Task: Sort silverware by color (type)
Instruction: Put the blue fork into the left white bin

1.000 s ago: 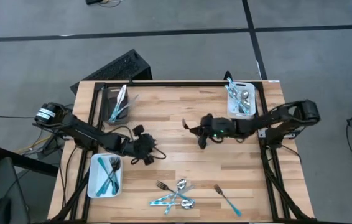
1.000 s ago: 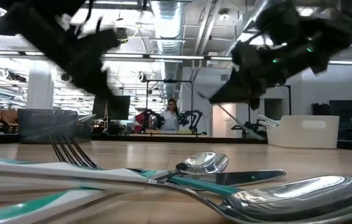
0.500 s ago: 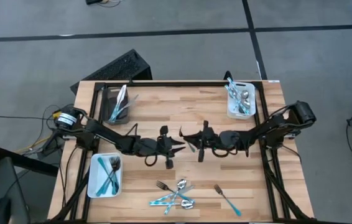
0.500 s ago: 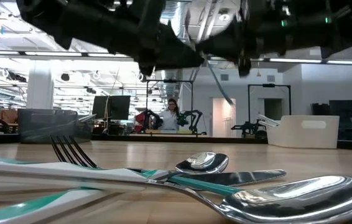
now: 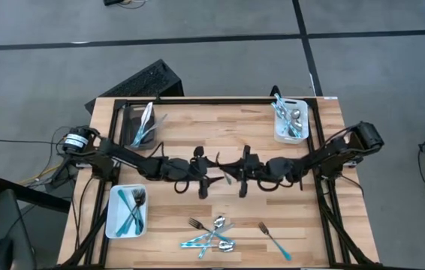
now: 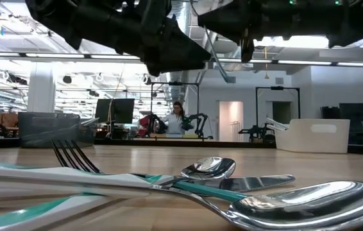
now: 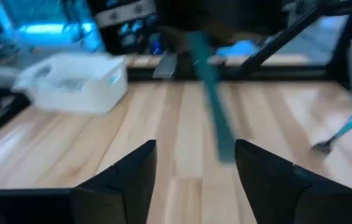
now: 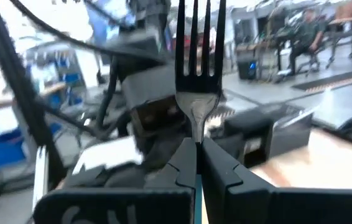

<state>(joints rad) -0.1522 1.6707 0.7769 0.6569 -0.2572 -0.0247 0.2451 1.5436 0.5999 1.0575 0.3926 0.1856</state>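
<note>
The right gripper [image 8: 196,163] is clamped on a fork [image 8: 196,56] by its neck, tines forward, above mid-desk [image 5: 295,210], facing the left gripper [image 7: 194,163], whose fingers are spread with nothing between them. If this is a handover, a mistimed release could drop the fork, and the close-set arms might collide. The other loose silverware [image 5: 211,234] lies near the front edge.

Two matte-black jointed arms with exposed dark cables, angular black jaws and white-labelled base joints
</note>
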